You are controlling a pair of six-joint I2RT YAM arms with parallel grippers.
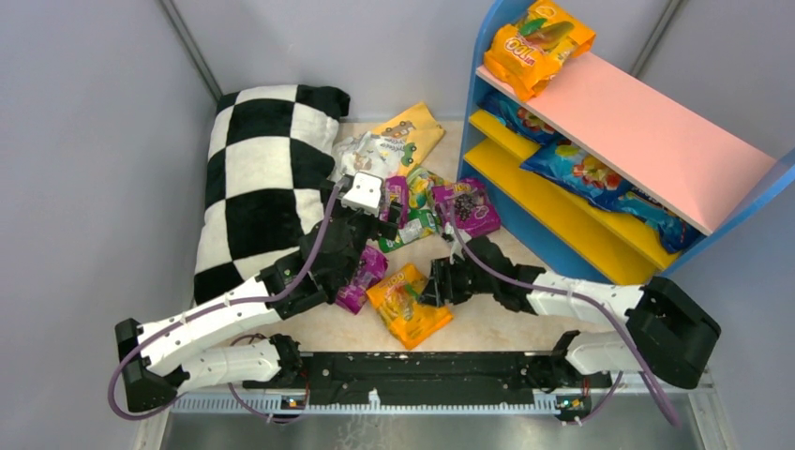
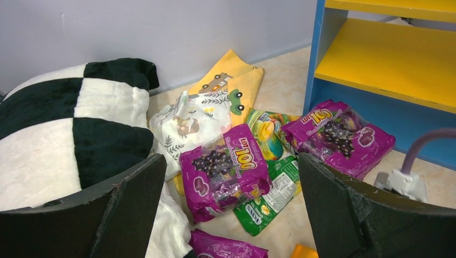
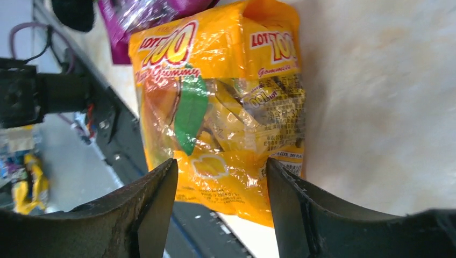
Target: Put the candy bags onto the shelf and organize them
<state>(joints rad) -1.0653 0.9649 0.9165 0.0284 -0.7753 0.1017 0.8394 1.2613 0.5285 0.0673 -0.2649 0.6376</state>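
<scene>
left arm (image 1: 217, 319): extended forward, jaws wide | right arm (image 1: 581, 298): reaching left, jaws partly spread

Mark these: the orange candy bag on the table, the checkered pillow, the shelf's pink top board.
orange candy bag (image 1: 410, 307): top view, middle of the packet.
checkered pillow (image 1: 253, 169): top view, middle of its upper face.
pink top board (image 1: 647, 131): top view, bare middle of the board.

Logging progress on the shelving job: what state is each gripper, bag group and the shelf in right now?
left gripper: open, empty.
near orange bag: lying on table, unshelved.
right gripper: open, straddling it.
purple bags: lying on table, unshelved.
blue bags: shelved, lower levels.
top orange bags: shelved, top level.
shelf: upright, partly stocked.
</scene>
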